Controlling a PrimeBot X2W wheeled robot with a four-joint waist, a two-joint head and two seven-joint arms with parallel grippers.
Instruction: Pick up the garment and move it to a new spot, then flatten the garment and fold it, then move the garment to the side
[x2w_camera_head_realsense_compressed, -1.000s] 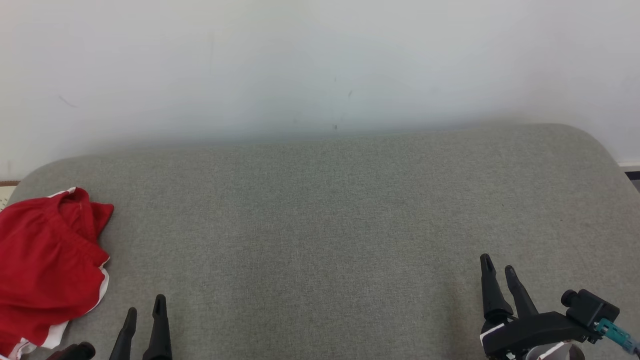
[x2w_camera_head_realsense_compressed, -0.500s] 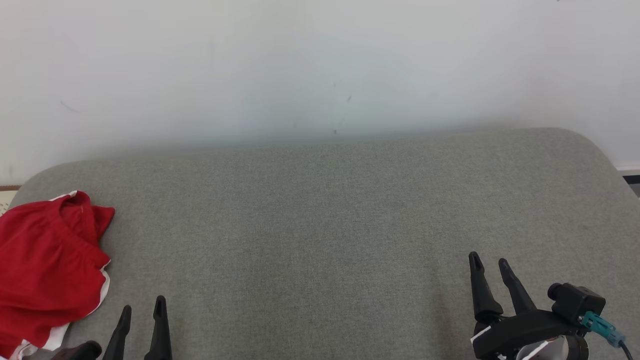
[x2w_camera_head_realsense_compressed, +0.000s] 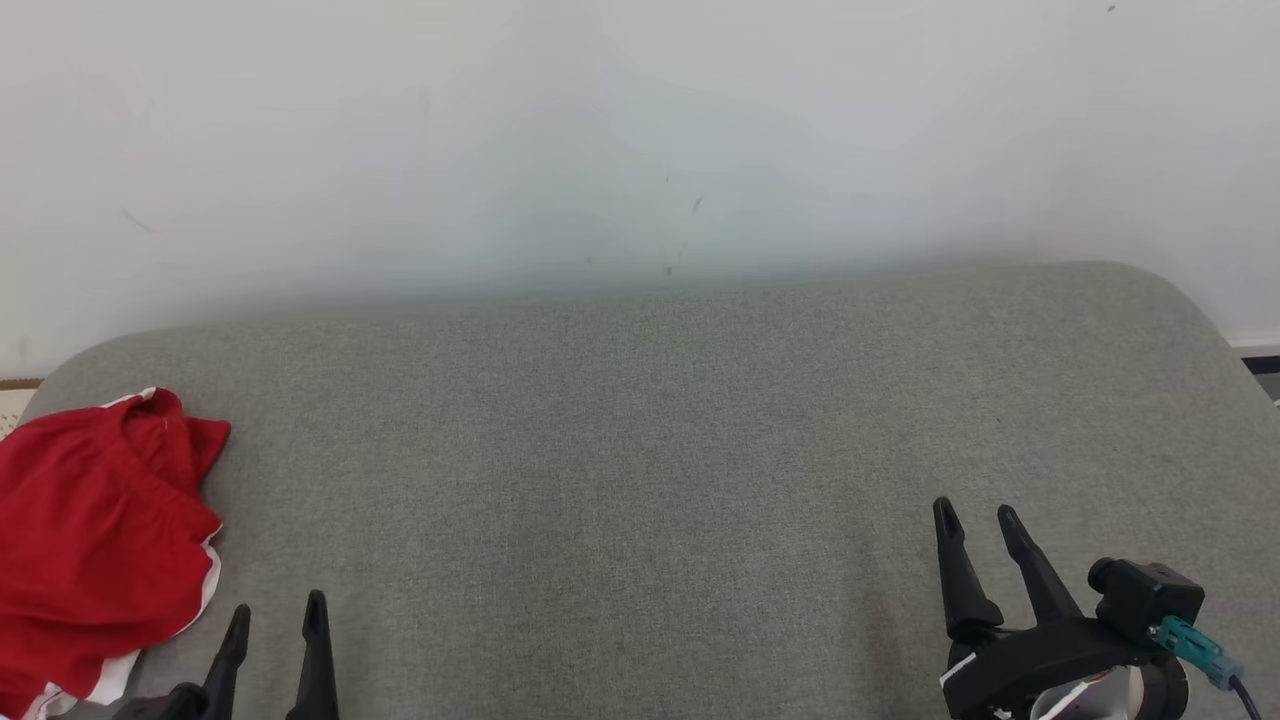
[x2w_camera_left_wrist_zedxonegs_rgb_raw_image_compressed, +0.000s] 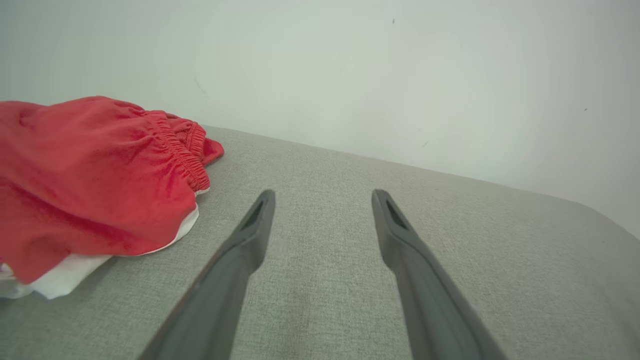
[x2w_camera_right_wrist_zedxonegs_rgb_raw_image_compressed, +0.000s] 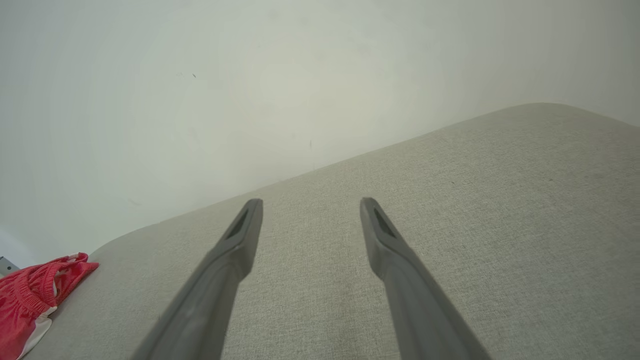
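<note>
The red garment (x2w_camera_head_realsense_compressed: 95, 540) lay crumpled at nine o'clock on the grey padded surface (x2w_camera_head_realsense_compressed: 640, 430). The left gripper (x2w_camera_head_realsense_compressed: 278, 604), just beside it at seven o'clock, and the right gripper (x2w_camera_head_realsense_compressed: 974, 509), at four o'clock, both stood spread wide, holding nothing.

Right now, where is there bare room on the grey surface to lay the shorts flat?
The middle of the grey surface is bare, from the shorts at its left end across to the right claw and back to the wall. The strip between both open claws is free too. The left end is crowded: the bunched shorts lie beside the left claw.
</note>
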